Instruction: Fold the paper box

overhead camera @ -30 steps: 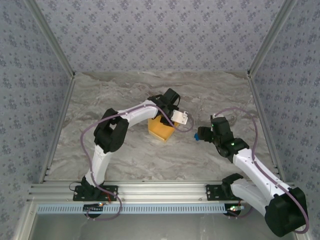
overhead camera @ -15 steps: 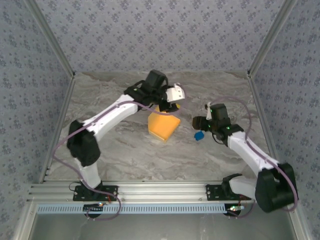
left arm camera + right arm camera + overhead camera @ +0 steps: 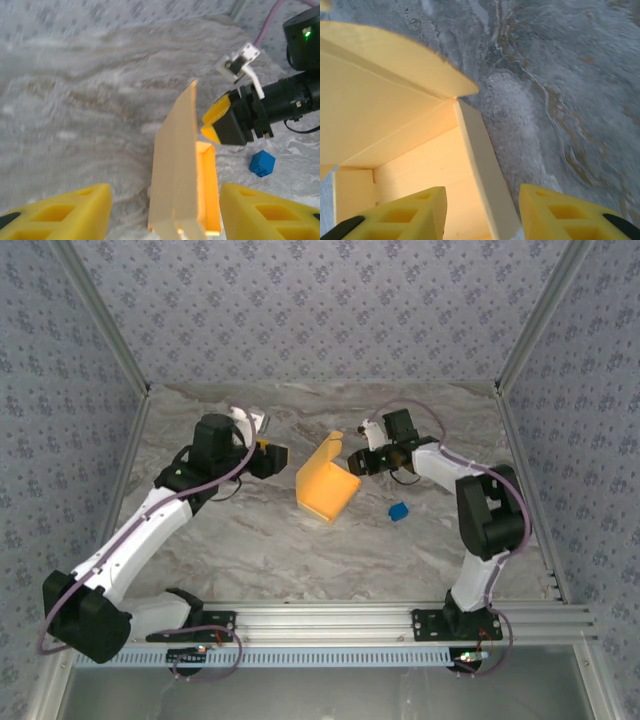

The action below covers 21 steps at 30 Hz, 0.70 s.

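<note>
The paper box (image 3: 325, 492), thin yellow-orange cardboard with a smooth face, lies open on the grey marbled tabletop (image 3: 300, 550). One flat flap stands up just in front of the right end effector (image 3: 355, 462), whose yellow fingers are apart around a side wall edge, not pinching it. A second ago the left end effector (image 3: 277, 458) was over the box; now it is back, spread and empty, and the right one has left the small blue cube (image 3: 398, 511).
</note>
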Tool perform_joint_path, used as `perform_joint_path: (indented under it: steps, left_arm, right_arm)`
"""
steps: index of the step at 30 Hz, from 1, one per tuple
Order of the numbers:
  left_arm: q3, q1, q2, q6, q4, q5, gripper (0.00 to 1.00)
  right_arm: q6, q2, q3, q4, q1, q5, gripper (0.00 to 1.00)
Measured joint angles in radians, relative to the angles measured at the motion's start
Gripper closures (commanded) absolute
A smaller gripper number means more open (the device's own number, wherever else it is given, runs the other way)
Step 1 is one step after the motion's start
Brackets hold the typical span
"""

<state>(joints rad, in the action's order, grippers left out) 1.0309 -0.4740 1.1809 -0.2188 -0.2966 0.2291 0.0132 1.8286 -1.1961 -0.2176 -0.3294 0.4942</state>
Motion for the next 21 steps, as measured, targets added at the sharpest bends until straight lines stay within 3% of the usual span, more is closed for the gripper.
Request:
perform_joint_path:
  steps: [7,21]
  left_arm:
    - [-0.067,0.036,-0.043,-0.09,-0.019,-0.02,0.4]
    - [-0.081,0.042,-0.046,-0.105,-0.017,-0.021,0.4]
  right_arm:
    - [-0.042,0.123,-0.122,-0.066,0.011,0.126,0.69]
    - [-0.086,0.206,-0.185,-0.167,0.027,0.203,0.69]
